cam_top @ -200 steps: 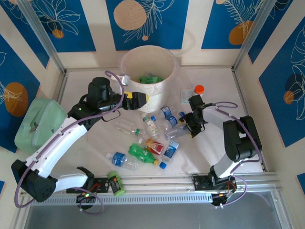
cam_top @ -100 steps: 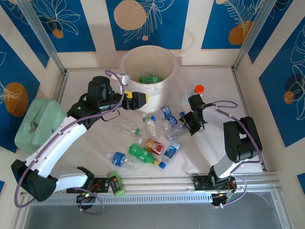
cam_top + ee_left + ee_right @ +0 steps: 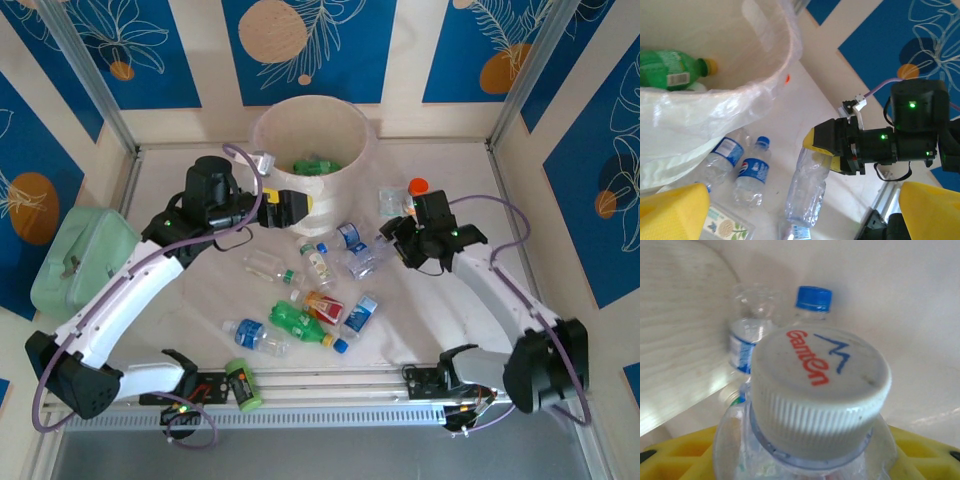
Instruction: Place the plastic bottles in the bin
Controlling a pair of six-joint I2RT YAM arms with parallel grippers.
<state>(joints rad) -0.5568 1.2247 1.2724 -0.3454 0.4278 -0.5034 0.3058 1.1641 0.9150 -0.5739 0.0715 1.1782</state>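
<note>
While the left end effector point(image 3: 292, 211) is hovering, jaws apart, beside the bin point(image 3: 345, 180), the right end effector point(image 3: 388, 245) is clamping a bottle point(image 3: 362, 260); lifting it over the rim probably follows.

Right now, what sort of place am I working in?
Probably a robot test cell: metal frame posts, printed blue wall panels, and a tabletop staged with bottles and a bin.

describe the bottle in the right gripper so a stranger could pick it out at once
Find the round white bin at the back of the table; the right gripper is raised beside the loose bottles in front of it. The clear bottle it clamps below the neck has a white ribbed cap printed Ganten in red; the bottle beside it has a blue cap.
</note>
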